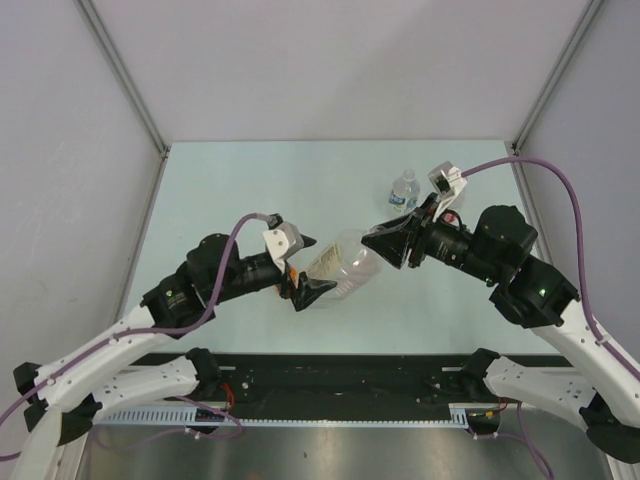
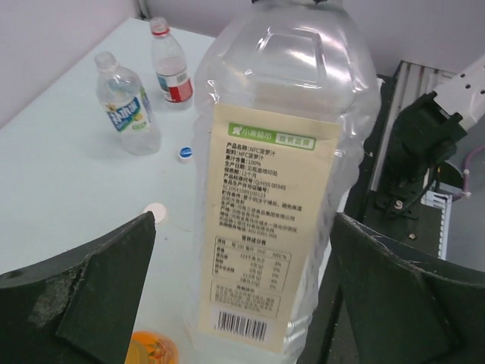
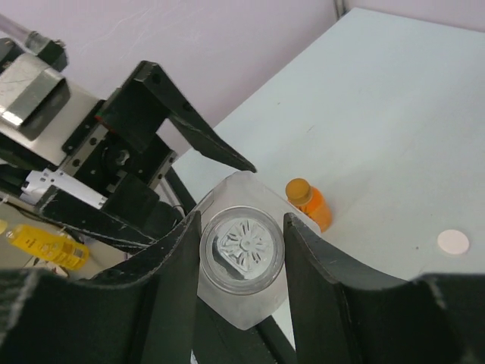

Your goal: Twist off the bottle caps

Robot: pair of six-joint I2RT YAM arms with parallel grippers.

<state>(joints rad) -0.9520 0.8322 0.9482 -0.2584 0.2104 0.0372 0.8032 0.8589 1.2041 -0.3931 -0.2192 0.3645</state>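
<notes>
Now right gripper (image 3: 242, 235) clamps the large bottle (image 2: 280, 91) at its neck, between the arms; left gripper (image 2: 244, 227) gapes wide around its body, no contact. Red cap (image 2: 159, 27) is still on the red-label bottle (image 2: 173, 76). Risk: with a neck-only hold, the bottle may swing or slip.

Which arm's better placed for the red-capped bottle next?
Right, probably. The red-capped bottle stands beside that arm; the left claw is farther off, open around the big bottle. The right claw must first release its neck.

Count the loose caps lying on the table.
2. A white cap lies beside the big bottle; a blue cap lies beyond it, near the blue-labelled bottle. The big bottle may hide others.
</notes>
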